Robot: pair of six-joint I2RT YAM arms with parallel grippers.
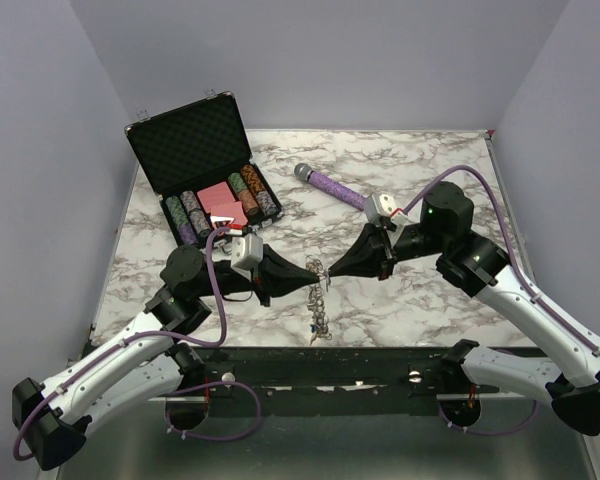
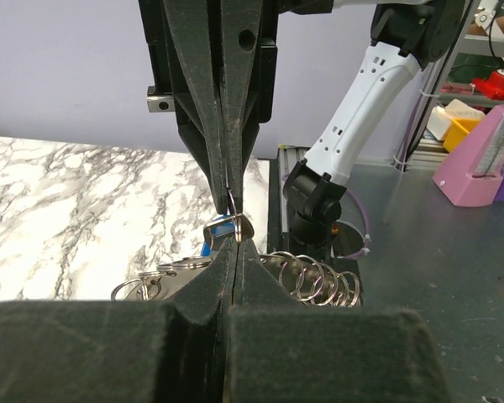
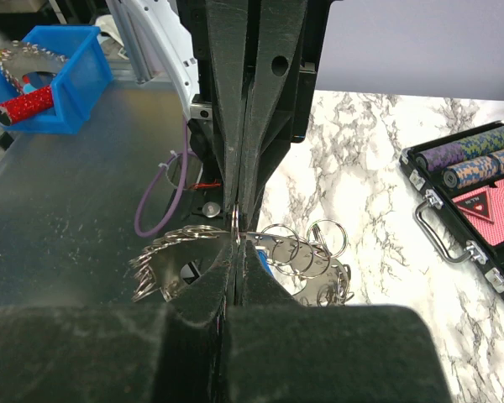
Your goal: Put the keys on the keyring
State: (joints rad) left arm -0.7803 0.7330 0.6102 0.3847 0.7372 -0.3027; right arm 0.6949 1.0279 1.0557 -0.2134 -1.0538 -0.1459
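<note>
We had left gripper and right gripper tip to tip, both jaws pinched shut on a small ring.

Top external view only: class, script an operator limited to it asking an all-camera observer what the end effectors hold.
Operator: Is anything gripped at the centre?
Observer: Yes. The left wrist view shows the left end effector and the right end effector tip to tip, both shut on one thin metal ring.
Operator: Is anything hanging from it?
Observer: The right wrist view shows a bunch of small split rings fanned beneath the tips, with what looks like a blue key cap among them.
</note>
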